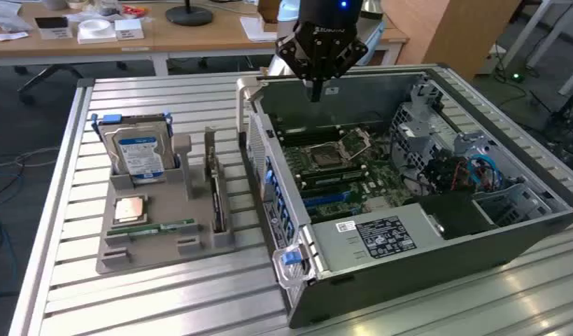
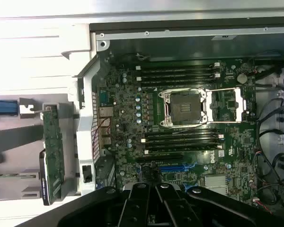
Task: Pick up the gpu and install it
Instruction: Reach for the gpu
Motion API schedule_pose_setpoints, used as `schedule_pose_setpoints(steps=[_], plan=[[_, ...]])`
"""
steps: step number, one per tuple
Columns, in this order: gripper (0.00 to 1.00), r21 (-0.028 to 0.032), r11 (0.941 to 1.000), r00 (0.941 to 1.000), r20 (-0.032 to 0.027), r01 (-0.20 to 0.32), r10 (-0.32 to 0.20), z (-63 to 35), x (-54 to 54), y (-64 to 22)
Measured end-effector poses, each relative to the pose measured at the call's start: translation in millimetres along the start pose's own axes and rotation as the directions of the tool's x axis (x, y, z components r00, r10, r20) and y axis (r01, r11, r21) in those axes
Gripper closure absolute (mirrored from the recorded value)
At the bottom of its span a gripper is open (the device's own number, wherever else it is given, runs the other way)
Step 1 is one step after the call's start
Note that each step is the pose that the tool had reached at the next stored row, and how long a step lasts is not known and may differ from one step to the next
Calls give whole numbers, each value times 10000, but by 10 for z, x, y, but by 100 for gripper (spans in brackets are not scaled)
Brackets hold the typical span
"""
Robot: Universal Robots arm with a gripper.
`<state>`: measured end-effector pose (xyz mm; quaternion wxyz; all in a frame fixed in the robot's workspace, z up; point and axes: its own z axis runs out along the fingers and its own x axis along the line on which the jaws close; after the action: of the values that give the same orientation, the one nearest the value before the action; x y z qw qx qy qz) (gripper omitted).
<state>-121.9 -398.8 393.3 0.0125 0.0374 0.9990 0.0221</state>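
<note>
Plainly the hand (image 1: pixel 314 89) is empty, its fingers pressed together. It hangs above the inside of the open computer case (image 1: pixel 426 259), over the motherboard (image 2: pixel 132 118). The gpu (image 1: pixel 214 183) stands on its long edge in a slot of the grey holder (image 1: pixel 165 245) on the counter (image 1: pixel 127 301), just beside the case, near the hard drive (image 1: pixel 141 154) and well apart from the hand. It looks light, stiff and fragile; its exposed upper edge, pinched across the thin board, seems the safest hold.

Exterior oblique, wrist overhead; motherboard (image 1: pixel 341 168) shared
</note>
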Motion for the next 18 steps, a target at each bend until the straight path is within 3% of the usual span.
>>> schedule_pose_setpoints(steps=[12, 18], plan=[[89, 0, 10000, 10000, 0, 0, 0, 0, 0, 0], [89, -1, 10000, 10000, 1, 0, 0, -1, 53, -4]])
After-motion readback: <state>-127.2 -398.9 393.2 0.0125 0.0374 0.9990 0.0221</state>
